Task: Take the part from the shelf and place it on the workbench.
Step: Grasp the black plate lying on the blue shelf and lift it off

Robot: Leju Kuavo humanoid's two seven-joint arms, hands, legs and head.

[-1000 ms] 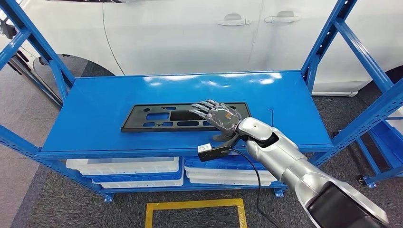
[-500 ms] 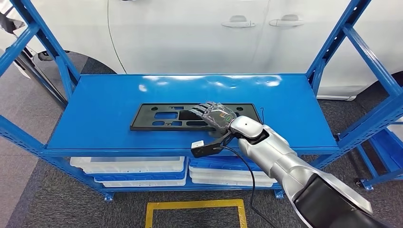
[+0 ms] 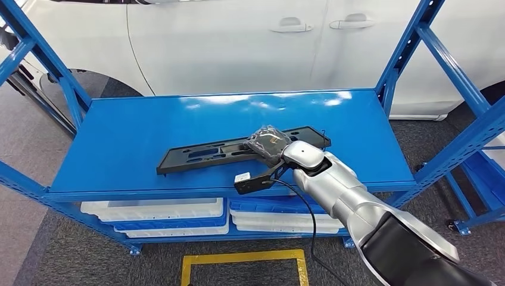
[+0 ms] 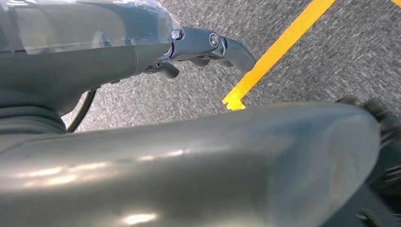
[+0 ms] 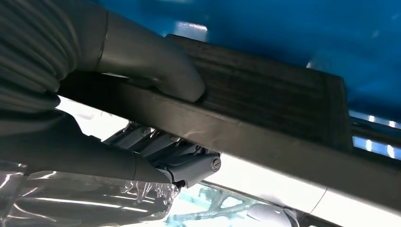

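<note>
The part (image 3: 208, 152) is a long flat black plastic frame with cut-outs. It lies askew on the blue shelf top (image 3: 131, 128). My right hand (image 3: 269, 142) grips it near its right half, fingers curled over the top. In the right wrist view the thumb (image 5: 156, 61) presses on the part (image 5: 265, 109) from one side and the fingers (image 5: 175, 151) clamp it from the other. My left hand (image 4: 189, 47) hangs low over grey carpet with its fingers open and nothing in them.
Blue uprights (image 3: 417, 53) frame the shelf on both sides. A white car (image 3: 250, 42) stands close behind it. White trays (image 3: 161, 211) lie on the lower level. A yellow floor marking (image 3: 244, 259) lies in front of the shelf.
My right hand has closed on the part and turned it askew on the shelf top. The camera has shifted slightly.
</note>
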